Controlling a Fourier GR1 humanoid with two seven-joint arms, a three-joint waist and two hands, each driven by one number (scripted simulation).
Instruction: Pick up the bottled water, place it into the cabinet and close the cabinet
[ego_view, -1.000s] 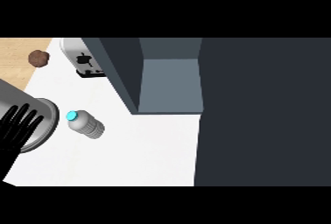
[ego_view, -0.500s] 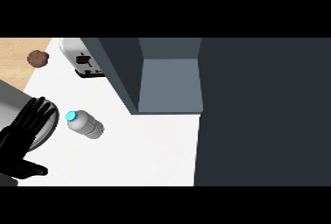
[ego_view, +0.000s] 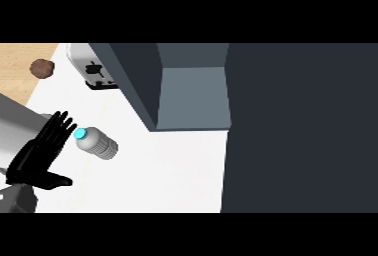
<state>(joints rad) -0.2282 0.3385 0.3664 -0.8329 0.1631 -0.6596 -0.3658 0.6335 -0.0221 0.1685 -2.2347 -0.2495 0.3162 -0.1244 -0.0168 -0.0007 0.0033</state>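
Note:
The bottled water (ego_view: 97, 144), clear with a cyan cap, stands on the white counter (ego_view: 162, 175) left of centre. My left hand (ego_view: 39, 156) is just to its left, fingers straight and pointing up the view, thumb spread out below; the fingertips are level with the cap and hold nothing. The grey cabinet (ego_view: 192, 95) stands open to the upper right of the bottle, its inside bare. A broad dark panel (ego_view: 299, 127) fills the view's right side. My right hand does not show.
A toaster (ego_view: 94, 73) stands at the back, against the cabinet's left wall. A brown round object (ego_view: 43, 68) lies on the wooden surface at the upper left. A grey metal pot (ego_view: 13, 122) sits at the left edge, behind my hand.
My left hand has come in from the lower left edge, moving up and to the right until it is beside the bottle. The bottle has not moved.

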